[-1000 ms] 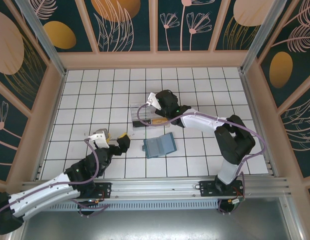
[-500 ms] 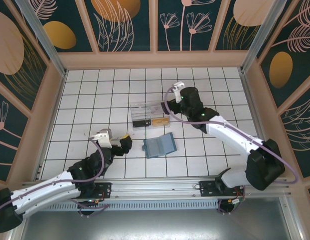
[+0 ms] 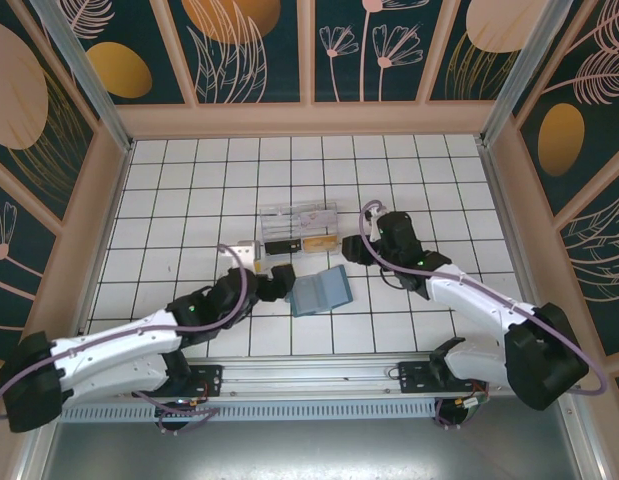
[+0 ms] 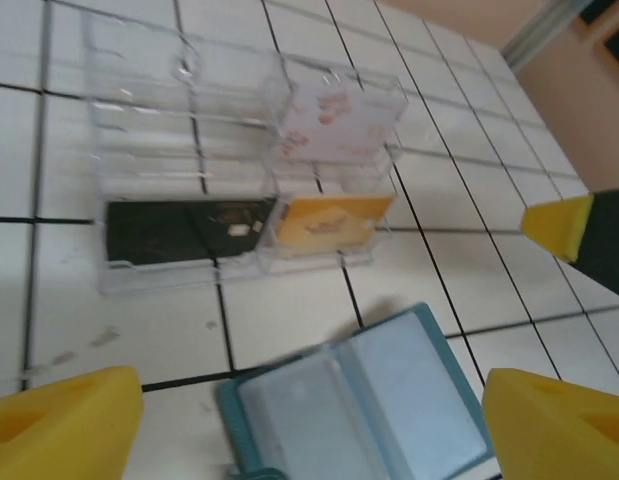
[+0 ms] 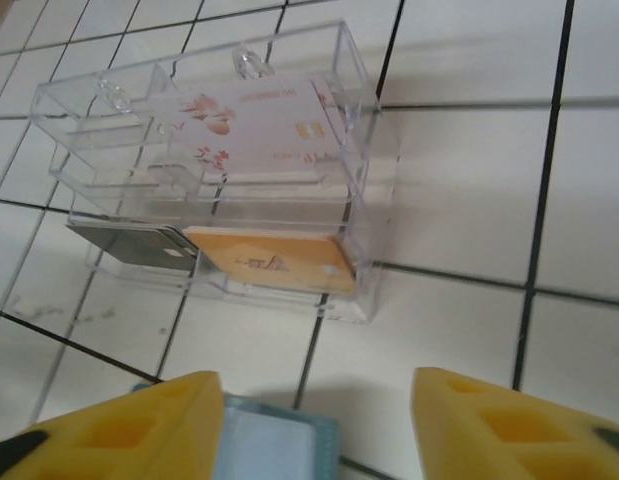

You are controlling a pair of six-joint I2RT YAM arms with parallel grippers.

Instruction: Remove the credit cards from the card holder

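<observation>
left tool nearer card holder | clear box seemingly apart

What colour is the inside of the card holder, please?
The card holder is greyish-blue inside; best in the left wrist view.

dark teal folding card holder: near edge cut off by bottom of left wrist view; in right wrist view blurred corner at bottom edge, rest cut off. yellow foam finger pads of left gripper cropped at bottom corners; right gripper's pads cropped likewise. print on pale card and orange card in clear plastic compartment box too blurred to read.
</observation>
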